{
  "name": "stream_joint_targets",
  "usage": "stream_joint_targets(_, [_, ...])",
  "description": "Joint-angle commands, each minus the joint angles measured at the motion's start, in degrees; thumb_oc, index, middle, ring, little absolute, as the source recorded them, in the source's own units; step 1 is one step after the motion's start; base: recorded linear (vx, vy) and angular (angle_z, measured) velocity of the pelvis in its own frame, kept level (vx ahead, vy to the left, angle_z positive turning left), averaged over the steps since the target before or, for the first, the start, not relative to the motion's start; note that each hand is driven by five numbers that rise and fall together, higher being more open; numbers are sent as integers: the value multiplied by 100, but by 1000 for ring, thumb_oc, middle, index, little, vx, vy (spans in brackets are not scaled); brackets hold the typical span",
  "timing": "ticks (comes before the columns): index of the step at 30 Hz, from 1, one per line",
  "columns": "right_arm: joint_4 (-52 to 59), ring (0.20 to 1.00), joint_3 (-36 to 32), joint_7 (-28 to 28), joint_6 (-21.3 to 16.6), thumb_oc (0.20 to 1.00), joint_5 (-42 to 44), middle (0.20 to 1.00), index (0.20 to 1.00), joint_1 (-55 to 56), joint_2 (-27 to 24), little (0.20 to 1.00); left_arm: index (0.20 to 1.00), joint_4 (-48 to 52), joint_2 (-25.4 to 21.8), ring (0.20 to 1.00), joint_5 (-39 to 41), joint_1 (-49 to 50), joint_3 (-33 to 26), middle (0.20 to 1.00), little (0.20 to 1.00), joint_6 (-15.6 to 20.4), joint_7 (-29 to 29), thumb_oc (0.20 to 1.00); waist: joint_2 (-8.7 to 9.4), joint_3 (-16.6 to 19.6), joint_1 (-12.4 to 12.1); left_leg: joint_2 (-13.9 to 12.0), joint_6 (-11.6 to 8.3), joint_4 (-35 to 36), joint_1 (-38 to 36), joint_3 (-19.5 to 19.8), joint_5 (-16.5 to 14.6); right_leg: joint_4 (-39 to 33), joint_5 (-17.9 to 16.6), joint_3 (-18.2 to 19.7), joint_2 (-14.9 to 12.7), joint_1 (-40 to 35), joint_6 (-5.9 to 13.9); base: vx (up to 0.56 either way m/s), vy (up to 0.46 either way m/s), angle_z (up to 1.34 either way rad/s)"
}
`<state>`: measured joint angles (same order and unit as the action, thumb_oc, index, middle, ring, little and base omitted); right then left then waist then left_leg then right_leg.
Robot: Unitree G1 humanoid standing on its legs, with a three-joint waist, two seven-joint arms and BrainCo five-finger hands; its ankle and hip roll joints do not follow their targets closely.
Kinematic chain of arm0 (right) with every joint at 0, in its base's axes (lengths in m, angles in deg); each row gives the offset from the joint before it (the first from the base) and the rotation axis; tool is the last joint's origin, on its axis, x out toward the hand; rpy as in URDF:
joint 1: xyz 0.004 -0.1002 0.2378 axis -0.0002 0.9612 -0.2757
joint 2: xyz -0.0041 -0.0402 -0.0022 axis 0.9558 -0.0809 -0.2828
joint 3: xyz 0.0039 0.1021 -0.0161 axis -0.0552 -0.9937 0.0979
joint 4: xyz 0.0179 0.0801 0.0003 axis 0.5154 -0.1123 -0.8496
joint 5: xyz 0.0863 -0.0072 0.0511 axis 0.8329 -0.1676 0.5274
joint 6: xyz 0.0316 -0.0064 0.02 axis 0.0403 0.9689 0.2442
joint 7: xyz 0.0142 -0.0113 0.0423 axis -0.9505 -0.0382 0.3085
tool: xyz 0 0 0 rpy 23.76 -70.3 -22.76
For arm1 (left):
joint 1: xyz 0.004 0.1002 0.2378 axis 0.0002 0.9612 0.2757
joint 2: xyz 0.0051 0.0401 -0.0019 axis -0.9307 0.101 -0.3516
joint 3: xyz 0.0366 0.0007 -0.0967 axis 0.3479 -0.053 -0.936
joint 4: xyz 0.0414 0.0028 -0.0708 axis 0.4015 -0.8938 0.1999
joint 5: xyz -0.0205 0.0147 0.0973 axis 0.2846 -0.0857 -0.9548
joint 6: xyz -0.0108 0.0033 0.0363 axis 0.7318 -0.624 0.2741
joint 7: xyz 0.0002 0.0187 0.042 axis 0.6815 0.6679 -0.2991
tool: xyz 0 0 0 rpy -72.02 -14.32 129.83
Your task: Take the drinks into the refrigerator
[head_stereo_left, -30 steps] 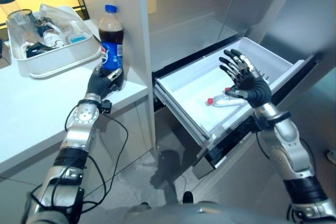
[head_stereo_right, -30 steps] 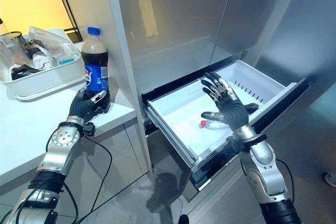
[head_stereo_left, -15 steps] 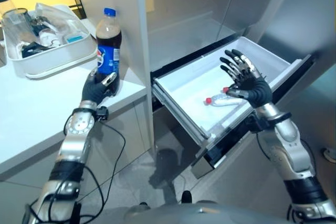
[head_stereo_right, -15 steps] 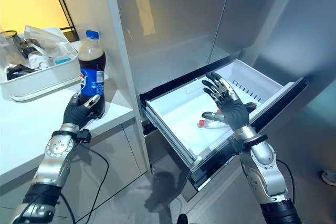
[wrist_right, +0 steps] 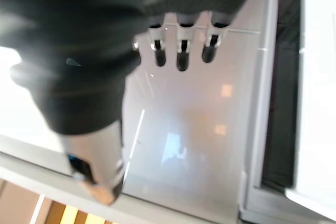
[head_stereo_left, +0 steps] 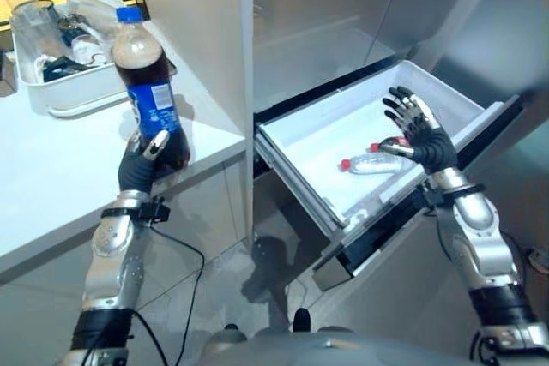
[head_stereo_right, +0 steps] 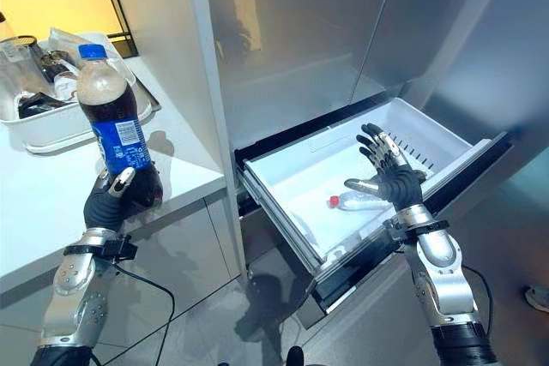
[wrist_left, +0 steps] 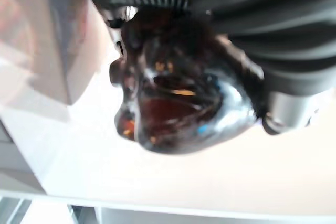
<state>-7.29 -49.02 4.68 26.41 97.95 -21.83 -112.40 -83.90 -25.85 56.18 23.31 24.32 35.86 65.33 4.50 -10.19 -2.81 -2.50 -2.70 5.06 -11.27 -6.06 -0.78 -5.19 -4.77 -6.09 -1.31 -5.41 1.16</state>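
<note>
A dark cola bottle (head_stereo_left: 144, 92) with a blue cap and blue label is held just above the white counter (head_stereo_left: 51, 177), its cap leaning left. My left hand (head_stereo_left: 144, 163) is shut round its lower part; the bottle's base (wrist_left: 178, 108) shows in the left wrist view. The white freezer drawer (head_stereo_left: 296, 176) of the refrigerator stands pulled out. A clear water bottle (head_stereo_left: 374, 163) with a red cap lies on its side inside. My right hand (head_stereo_right: 392, 176) hovers open over that bottle, its fingers (wrist_right: 181, 51) spread and holding nothing.
A white tray (head_stereo_left: 75, 97) with containers and bags stands at the back of the counter. The steel refrigerator doors (head_stereo_left: 343, 6) above the drawer are closed. A tall grey panel (head_stereo_left: 206, 32) separates the counter from the refrigerator.
My left hand has lifted the cola bottle off the counter and drawn it nearer and leftwards, tilting it. The right hand has stayed open over the drawer.
</note>
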Motion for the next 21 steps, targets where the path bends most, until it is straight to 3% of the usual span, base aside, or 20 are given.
stream_joint_targets(1, [-208, 1000, 293, 425, -75, 1000, 935, 1000, 1000, -666, 9, 1000, 200, 1046, -236, 200, 443, -519, -54, 200, 200, 823, 443, 200, -4, 88, -123, 58, 71, -6, -70, 169, -367, 568, 329, -195, -202, -94, 390, -21, -2, 3])
stream_joint_targets(4, [-335, 1000, 644, 892, 192, 1000, 1684, 1000, 1000, -839, -102, 1000, 200, 1148, -329, 200, 556, -444, 112, 200, 200, 757, 716, 200, 12, 82, -148, 63, 68, -6, -70, 164, -353, 568, 320, -195, -206, -90, 392, -27, -10, 0])
stream_joint_targets(5, [-573, 1000, 1049, 1229, 534, 1000, 2616, 1000, 1000, -1004, -102, 1000, 200, 1159, -359, 200, 798, -389, 430, 200, 200, 673, 1025, 200, 32, 83, -181, 64, 64, -6, -74, 166, -336, 566, 305, -201, -219, -89, 392, 0, 0, 0])
stream_joint_targets(8, [-740, 1000, 1644, 1583, 821, 1000, 3279, 1000, 1000, -1360, -95, 1000, 200, 1159, -467, 200, 882, -334, 779, 200, 200, 628, 1281, 200, 39, 80, -222, 64, 58, -6, -80, 161, -323, 562, 303, -200, -222, -94, 388, -27, -8, 4])
stream_joint_targets(21, [-789, 1000, 2439, 1675, 792, 1000, 3390, 1000, 1000, -2268, 537, 1000, 200, 1097, -657, 200, 889, -164, 1709, 200, 200, 330, 1962, 200, -38, 106, -337, 78, 87, -6, -115, 84, -311, 559, 276, -146, -253, -108, 433, 0, 0, 0])
